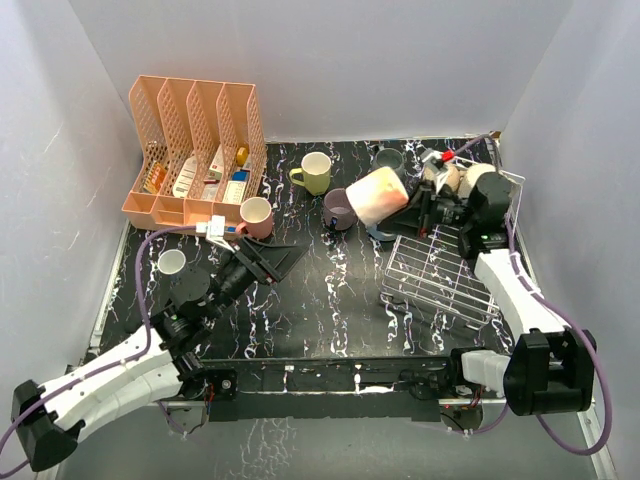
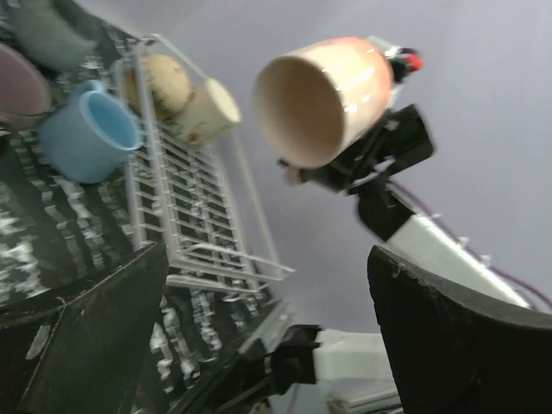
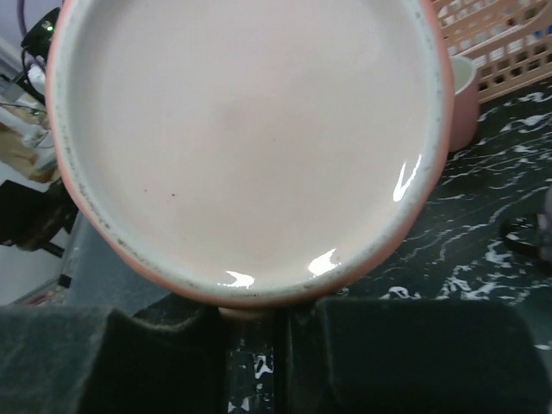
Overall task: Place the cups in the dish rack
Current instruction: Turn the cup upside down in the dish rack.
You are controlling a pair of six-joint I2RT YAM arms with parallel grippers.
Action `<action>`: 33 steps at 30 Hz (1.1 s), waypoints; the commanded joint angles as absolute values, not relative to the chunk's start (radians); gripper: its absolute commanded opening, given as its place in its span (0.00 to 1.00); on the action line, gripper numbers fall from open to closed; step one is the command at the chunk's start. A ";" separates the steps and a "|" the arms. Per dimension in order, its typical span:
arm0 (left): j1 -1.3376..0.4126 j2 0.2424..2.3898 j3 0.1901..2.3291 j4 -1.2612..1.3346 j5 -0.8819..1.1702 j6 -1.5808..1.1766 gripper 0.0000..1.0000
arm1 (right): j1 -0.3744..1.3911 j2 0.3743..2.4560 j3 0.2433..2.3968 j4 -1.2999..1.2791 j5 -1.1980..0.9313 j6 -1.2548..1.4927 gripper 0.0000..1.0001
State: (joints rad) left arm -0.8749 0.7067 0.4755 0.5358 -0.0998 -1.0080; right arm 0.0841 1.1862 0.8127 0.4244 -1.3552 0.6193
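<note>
A white cup (image 1: 172, 262) stands on the tabletop (image 1: 330, 310), left of the left fingers (image 1: 270, 258), which are spread wide and hold nothing. Beyond their tips, to the right, sit a mauve cup (image 1: 336, 208) and a light blue cup (image 2: 86, 136).

The right fingers (image 3: 250, 332) pinch the peach-pink mug (image 1: 378, 195) by a small piece at its lower edge, seemingly the handle. The mug hangs on its side out in front of them, its mouth turned away leftward, over the blue cup and short of the dish rack (image 1: 435, 270). A tan cup (image 2: 164, 82) and a cream cup (image 2: 210, 110) lie in the rack just beside these fingers.

The grip looks narrow for the overhanging weight, so the mug may swivel or slip free and drop onto the cups beneath. Swinging it rightward, it could clip the rack's raised wire side or knock the two cups inside.
</note>
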 commanded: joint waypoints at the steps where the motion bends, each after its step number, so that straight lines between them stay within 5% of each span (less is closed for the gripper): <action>1: -0.877 0.591 0.537 0.135 -0.213 -0.836 0.97 | -0.047 1.128 0.923 0.251 -1.367 0.371 0.08; 10: -0.877 0.586 0.699 -0.315 -0.322 -0.714 0.97 | -0.231 1.178 1.063 -0.217 -1.122 -0.075 0.08; 19: -0.877 0.465 0.623 -0.342 -0.330 -0.751 0.97 | -0.290 1.210 1.066 -0.283 -0.814 -0.273 0.08; 33: -0.877 0.451 0.609 -0.333 -0.322 -0.757 0.97 | -0.295 1.326 0.999 -0.262 -0.632 -0.396 0.08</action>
